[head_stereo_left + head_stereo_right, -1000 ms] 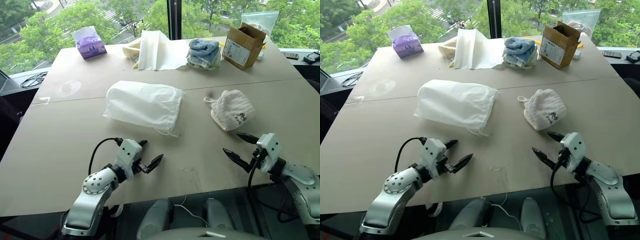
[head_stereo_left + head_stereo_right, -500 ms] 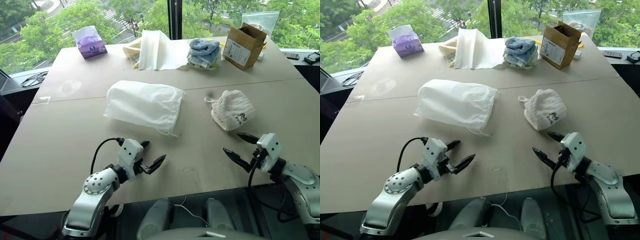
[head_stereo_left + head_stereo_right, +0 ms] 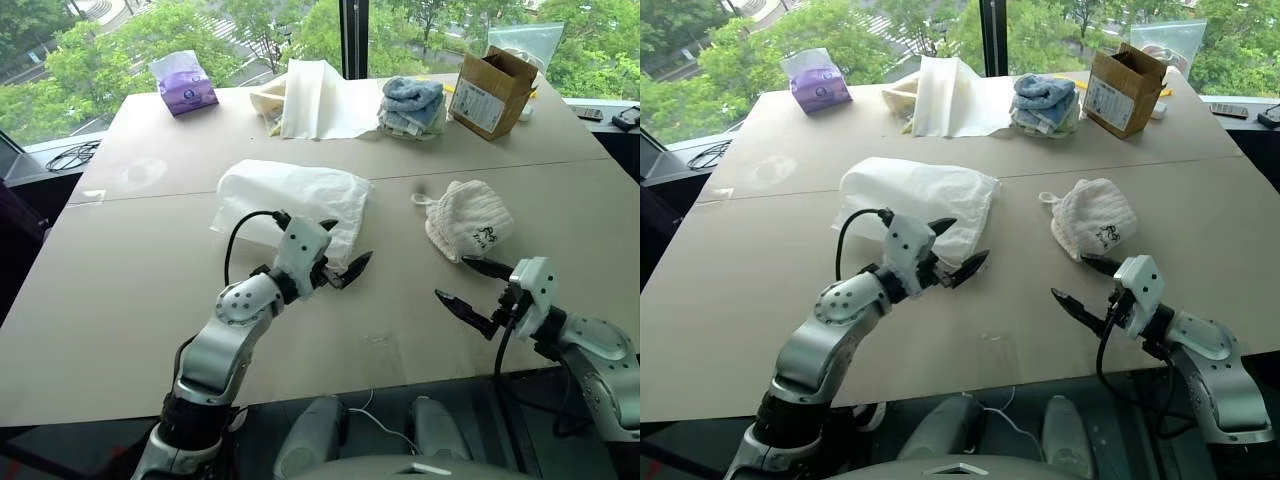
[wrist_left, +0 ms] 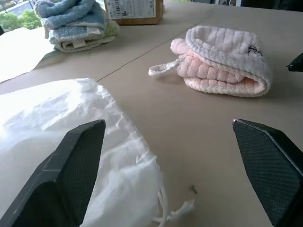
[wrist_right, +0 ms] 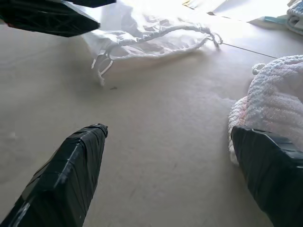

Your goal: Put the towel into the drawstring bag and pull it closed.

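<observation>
The drawstring bag (image 3: 290, 195) lies flat at the table's middle left, its gathered mouth and cords (image 4: 175, 210) facing the towel. The towel (image 3: 468, 218), a cream ribbed bundle with a dark logo and a loop, rests to the right of the bag. My left gripper (image 3: 354, 238) hovers open, level, over the bag's near right corner, nothing between its fingers. My right gripper (image 3: 450, 277) stands open just in front of the towel, its upper fingertip close to the towel's near edge, holding nothing. The right wrist view shows the towel (image 5: 270, 94) beside one finger.
Along the far edge stand a purple tissue pack (image 3: 182, 83), a stiff white folded sheet (image 3: 315, 100), light-blue folded towels (image 3: 410, 105), a cardboard box (image 3: 490, 90) and a clear plastic bag (image 3: 520, 40). A seam crosses the table (image 3: 120, 300).
My left gripper has risen and swung forward and right, from the table's near edge to over the bag's mouth corner. The right gripper lifted slightly toward the towel. Both stay open.
</observation>
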Robot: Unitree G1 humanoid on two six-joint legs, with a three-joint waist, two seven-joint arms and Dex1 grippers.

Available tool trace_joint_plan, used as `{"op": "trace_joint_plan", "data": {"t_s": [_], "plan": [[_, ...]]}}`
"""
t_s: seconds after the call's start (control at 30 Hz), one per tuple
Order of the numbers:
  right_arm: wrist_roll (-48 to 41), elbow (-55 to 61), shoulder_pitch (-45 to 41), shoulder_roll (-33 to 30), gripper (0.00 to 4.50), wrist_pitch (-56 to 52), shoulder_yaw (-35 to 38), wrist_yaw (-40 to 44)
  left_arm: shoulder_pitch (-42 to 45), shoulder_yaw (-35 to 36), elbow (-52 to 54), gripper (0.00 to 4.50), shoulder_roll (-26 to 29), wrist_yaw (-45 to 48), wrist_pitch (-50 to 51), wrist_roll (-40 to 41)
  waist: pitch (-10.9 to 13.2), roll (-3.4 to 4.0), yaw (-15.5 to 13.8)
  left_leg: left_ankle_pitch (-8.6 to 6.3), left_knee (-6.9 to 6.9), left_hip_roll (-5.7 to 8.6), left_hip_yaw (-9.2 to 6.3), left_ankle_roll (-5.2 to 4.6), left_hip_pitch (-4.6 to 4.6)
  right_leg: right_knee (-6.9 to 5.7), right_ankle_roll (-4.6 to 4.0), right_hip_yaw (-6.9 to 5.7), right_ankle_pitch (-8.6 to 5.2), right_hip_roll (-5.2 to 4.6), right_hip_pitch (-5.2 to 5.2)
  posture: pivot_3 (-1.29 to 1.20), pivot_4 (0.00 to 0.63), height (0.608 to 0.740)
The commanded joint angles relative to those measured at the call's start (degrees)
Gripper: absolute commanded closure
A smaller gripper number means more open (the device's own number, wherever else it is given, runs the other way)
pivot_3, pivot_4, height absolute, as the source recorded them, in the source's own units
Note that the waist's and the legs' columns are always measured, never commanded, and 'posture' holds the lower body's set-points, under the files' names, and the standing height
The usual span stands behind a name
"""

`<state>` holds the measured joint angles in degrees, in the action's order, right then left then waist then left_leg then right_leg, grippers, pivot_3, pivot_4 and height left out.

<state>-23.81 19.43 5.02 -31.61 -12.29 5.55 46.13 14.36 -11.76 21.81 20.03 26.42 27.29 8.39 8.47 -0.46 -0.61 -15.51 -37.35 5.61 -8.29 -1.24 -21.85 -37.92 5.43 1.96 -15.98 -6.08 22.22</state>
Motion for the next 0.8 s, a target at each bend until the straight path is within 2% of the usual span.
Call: {"op": "trace_joint_plan", "data": {"t_s": [0.03, 0.17, 0.37, 0.6, 0.63, 0.73, 0.8], "plan": [[-2.21, 4.73, -1.47, -1.18, 0.00, -1.97, 1.78, -0.90, 4.03, -4.52, -3.08, 0.08, -2.73, -5.53, -0.46, -7.45, 0.03, -0.05, -0.15, 0.00, 0.00, 0.00, -0.02, 0.00, -0.02, 0.00, 0.00, -0.02, 0.00, 0.00, 0.01, 0.00, 0.150, 0.740], [-3.03, 6.54, -0.48, -2.28, 0.00, -3.27, 3.38, -1.57, 5.38, -8.47, -4.13, 0.08, -5.20, -12.83, 1.63, -16.86, 0.12, -0.20, -0.24, 0.00, 0.01, 0.03, -0.06, 0.00, -0.09, 0.06, 0.00, -0.05, 0.00, -0.03, 0.03, 0.00, 0.150, 0.740], [-3.59, 7.70, 0.88, -2.80, 0.00, -3.99, 4.11, -1.78, 4.38, -11.39, -3.38, 0.08, -5.78, -19.07, 5.44, -27.96, 0.14, -0.23, -0.19, 0.00, 0.01, 0.02, -0.05, 0.00, -0.06, 0.01, 0.01, -0.05, 0.00, -0.01, 0.03, 0.00, 0.150, 0.740], [-3.33, 7.28, 0.63, -2.78, 0.00, -3.84, 3.81, -1.72, 2.62, -10.54, -3.89, 0.08, -7.40, -21.89, 6.13, -32.57, 0.15, -0.24, -0.23, 0.00, -0.02, 0.02, -0.05, 0.00, -0.08, 0.01, 0.01, -0.05, 0.00, -0.02, 0.03, 0.00, 0.150, 0.740], [-3.23, 7.15, 0.59, -2.71, 0.00, -3.72, 3.76, -1.74, 2.05, -10.16, -3.66, 0.60, -7.21, -21.89, 5.54, -32.70, 0.15, -0.24, -0.18, 0.00, -0.02, 0.02, -0.04, 0.00, -0.07, 0.01, 0.01, -0.05, 0.00, -0.02, 0.03, 0.00, 0.150, 0.740], [-2.91, 6.59, 0.27, -2.48, 0.00, -3.30, 3.51, -1.74, 1.42, -8.75, -3.31, 1.75, -7.06, -22.12, 4.40, -32.75, 0.15, -0.24, -0.20, 0.00, -0.02, 0.02, -0.04, 0.00, -0.07, 0.00, 0.01, -0.05, 0.00, -0.03, 0.03, 0.00, 0.150, 0.740], [-2.73, 6.20, 0.05, -2.31, 0.00, -3.03, 3.35, -1.74, 1.45, -8.10, -3.56, 2.77, -6.78, -22.13, 4.38, -33.22, 0.15, -0.24, -0.24, 0.00, -0.02, 0.02, -0.06, 0.00, -0.08, 0.00, 0.01, -0.06, 0.00, -0.03, 0.03, 0.00, 0.150, 0.740]]}}
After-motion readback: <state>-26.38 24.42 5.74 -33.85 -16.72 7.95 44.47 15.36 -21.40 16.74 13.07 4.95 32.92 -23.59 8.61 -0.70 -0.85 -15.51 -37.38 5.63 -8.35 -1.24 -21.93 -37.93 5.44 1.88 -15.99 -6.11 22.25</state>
